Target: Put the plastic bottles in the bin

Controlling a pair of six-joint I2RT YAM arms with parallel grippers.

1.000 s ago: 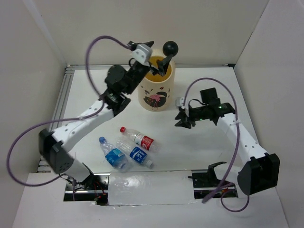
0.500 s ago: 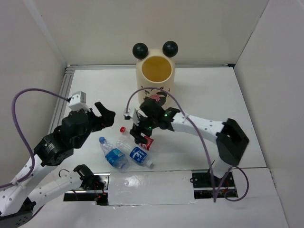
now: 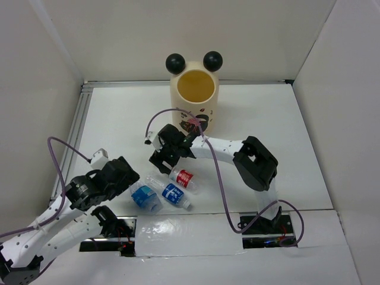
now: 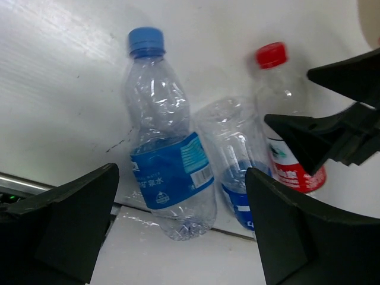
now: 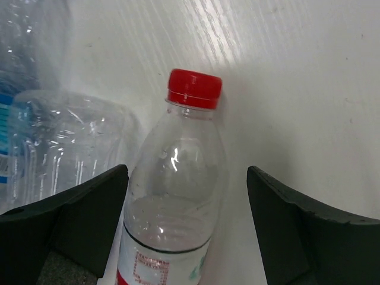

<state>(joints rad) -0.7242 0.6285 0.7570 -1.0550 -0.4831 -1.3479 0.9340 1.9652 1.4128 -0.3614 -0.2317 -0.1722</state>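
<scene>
Three plastic bottles lie side by side near the table's front. The red-capped, red-labelled one [image 3: 183, 178] [image 5: 178, 196] lies between the fingers of my right gripper [image 3: 165, 158] [image 5: 187, 178], which is open with a gap on each side of the bottle's shoulder. Beside it lies a clear bottle with a blue label [image 3: 173, 193] [image 4: 234, 160]. The blue-capped bottle [image 3: 144, 197] [image 4: 166, 160] lies in front of my left gripper [image 3: 127, 180] [image 4: 181, 178], which hangs open above its lower half. The cream bin [image 3: 195, 107] with two black ball ears stands at the back.
White walls close in the table on the left, back and right. A metal rail [image 3: 80, 127] runs along the left edge. A white plate [image 3: 190, 234] covers the near edge between the arm bases. Purple cables loop off both arms.
My left arm has pulled back from the bin to the near left, over the blue bottles. The right arm has swung across from the right to the red-capped bottle and opened its jaws.
</scene>
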